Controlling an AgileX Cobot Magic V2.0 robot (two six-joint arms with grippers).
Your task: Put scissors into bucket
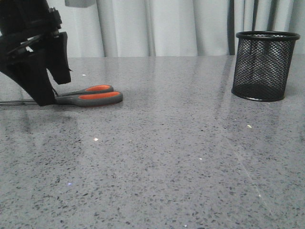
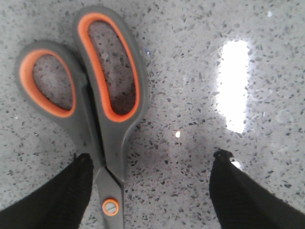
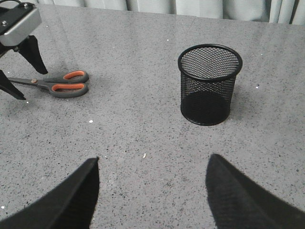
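The scissors [image 1: 93,97] lie flat on the grey table at the left, closed, grey handles lined in orange pointing right. My left gripper [image 1: 55,90] is open and low over them, straddling the pivot. In the left wrist view the scissors [image 2: 116,152] lie between the fingers, close beside one finger [image 2: 71,191], with a wide gap to the other; the left gripper [image 2: 152,160] holds nothing. The bucket [image 1: 264,67] stands upright at the far right, empty in the right wrist view [image 3: 209,86]. My right gripper [image 3: 152,162] is open and empty, short of the bucket and above the table.
The speckled grey table [image 1: 167,157] runs back to a pale curtain [image 1: 167,24]. The right wrist view also shows the scissors [image 3: 64,84] and the left gripper [image 3: 32,85] well to one side of the bucket.
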